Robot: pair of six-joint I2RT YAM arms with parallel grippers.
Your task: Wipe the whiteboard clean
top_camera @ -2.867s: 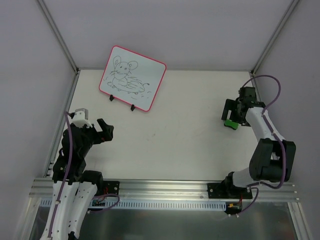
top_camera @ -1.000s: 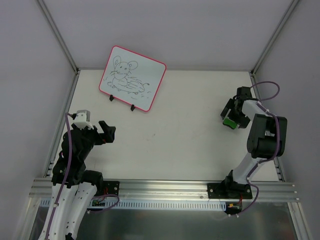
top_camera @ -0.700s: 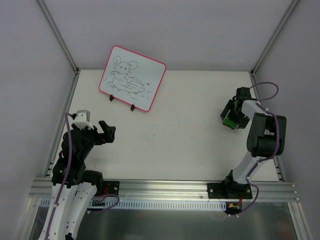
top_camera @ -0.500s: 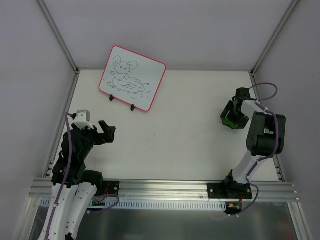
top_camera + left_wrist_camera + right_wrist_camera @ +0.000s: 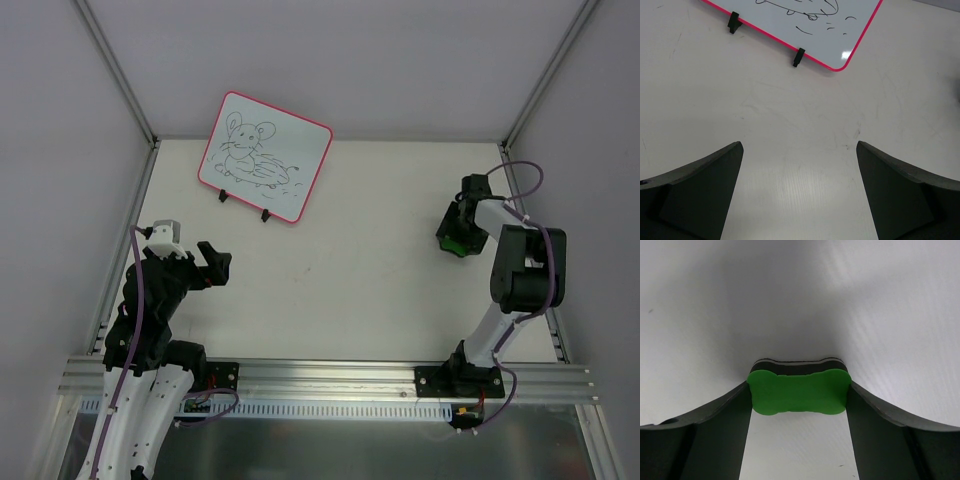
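Observation:
The whiteboard (image 5: 264, 155), white with a pink-red rim and a black mouse drawing, leans on a black-footed stand at the back left; its lower edge shows in the left wrist view (image 5: 840, 45). My right gripper (image 5: 455, 238) at the right side of the table is shut on the green eraser (image 5: 798, 391), a bone-shaped block with a black underside, held between both fingers just above the table. My left gripper (image 5: 212, 263) is open and empty, high at the front left, well short of the board.
The white table (image 5: 340, 270) is walled by grey panels on three sides. The board's stand has two black feet (image 5: 798, 56) on the table. An aluminium rail (image 5: 330, 375) with both arm bases runs along the near edge.
My right gripper at the green eraser has shifted a little left and down. The left arm and the whiteboard have not moved.

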